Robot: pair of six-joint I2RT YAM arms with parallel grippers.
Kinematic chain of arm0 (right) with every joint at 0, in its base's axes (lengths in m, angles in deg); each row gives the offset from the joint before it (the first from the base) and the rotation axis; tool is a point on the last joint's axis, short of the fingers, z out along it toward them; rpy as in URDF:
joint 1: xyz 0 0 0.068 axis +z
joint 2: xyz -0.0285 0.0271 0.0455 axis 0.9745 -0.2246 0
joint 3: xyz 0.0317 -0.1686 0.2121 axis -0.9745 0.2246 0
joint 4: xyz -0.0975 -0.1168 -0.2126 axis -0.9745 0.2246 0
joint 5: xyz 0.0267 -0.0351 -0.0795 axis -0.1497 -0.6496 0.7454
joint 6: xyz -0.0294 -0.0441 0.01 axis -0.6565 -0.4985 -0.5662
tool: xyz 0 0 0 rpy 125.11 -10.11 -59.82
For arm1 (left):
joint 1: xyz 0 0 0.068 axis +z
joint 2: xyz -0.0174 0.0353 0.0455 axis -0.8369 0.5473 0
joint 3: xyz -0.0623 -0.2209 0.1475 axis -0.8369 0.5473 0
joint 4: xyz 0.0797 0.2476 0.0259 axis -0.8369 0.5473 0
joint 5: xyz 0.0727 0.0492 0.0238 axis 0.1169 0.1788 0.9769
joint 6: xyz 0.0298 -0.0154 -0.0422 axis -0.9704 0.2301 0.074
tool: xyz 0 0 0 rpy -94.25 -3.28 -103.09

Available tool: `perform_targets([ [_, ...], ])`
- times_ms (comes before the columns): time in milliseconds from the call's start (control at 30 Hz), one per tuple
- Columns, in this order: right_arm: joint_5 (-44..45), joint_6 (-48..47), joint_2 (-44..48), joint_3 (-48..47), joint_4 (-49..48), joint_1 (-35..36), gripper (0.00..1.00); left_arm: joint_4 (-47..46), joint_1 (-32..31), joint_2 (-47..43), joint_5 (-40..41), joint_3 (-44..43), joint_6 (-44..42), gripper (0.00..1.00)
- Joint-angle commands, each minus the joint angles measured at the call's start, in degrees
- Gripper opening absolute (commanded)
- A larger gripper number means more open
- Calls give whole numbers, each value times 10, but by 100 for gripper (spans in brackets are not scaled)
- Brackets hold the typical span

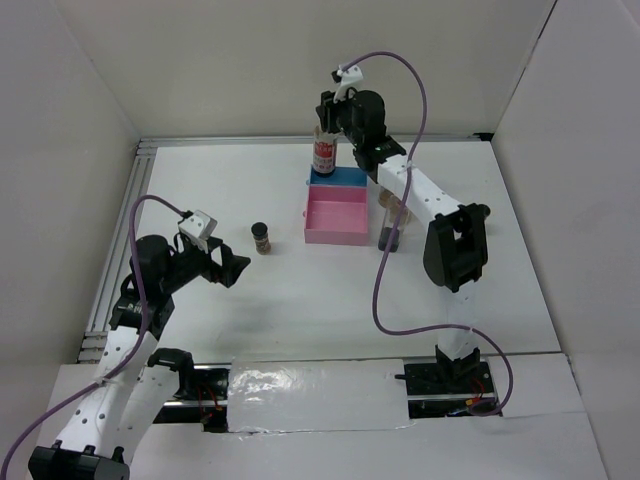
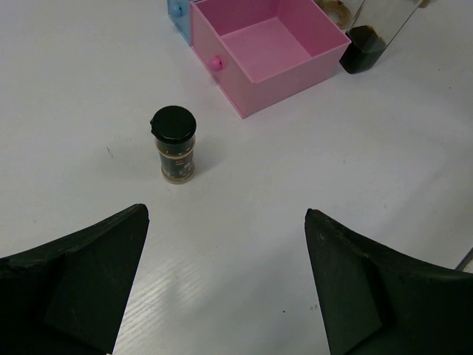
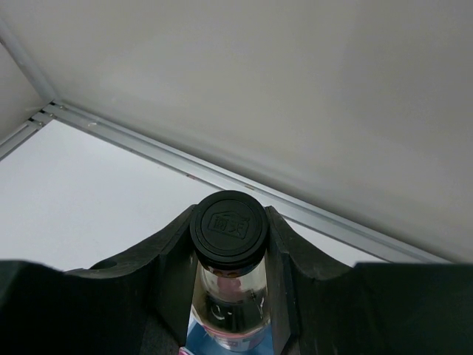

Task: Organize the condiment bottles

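The right gripper [image 3: 229, 255] clamps the tall red-labelled bottle [image 1: 325, 155] just below its black cap [image 3: 228, 228], at the far blue tray [image 1: 350, 178]; whether it stands or hangs is unclear. The bottle is glass, rigid and slick, and would likely break if dropped. The neck under the cap's lip looks the safest hold. The left gripper [image 2: 225, 222], fingers wide, faces a short jar [image 2: 174, 148] left of the pink tray [image 1: 335, 237].

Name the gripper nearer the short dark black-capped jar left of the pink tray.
Left. The left gripper sits open near the short dark jar; the right gripper is beyond the pink rectangular tray, shut on the red-labelled clear bottle.
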Motion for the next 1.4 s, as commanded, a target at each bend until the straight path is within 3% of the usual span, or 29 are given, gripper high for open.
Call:
perform_targets([
  [0,-12,21,16,-12,-52,-3,0,-15,4,-1,5,1,5,99],
  [800,13,-10,107,68,-71,24,0,-30,10,1,3,15,-4,99],
  [1367,-2,7,25,44,-72,17,0,-42,14,9,-2,20,-6,99],
])
